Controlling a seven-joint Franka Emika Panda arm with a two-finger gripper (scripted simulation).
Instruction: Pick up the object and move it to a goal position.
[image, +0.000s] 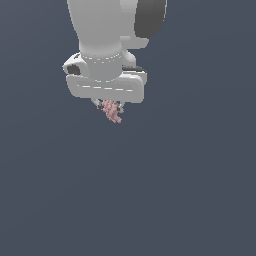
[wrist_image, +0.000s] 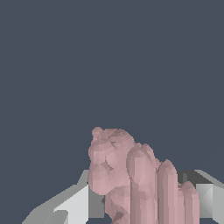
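Claw (image: 108, 106) around object (image: 112, 112) — pink, knobbly

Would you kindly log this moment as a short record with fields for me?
arm: one white Panda, reaching down from the top of the exterior view
end effector: shut on the object
object: small, pink, knobbly; hangs below the fingers
object in wrist view: fills the space between both fingers
surroundings: plain dark blue-grey; no goal marker visible

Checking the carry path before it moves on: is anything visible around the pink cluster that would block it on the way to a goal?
Nothing visible does. The pink cluster sits in the hand, with only plain dark background around it in both views. No goal marker shows.
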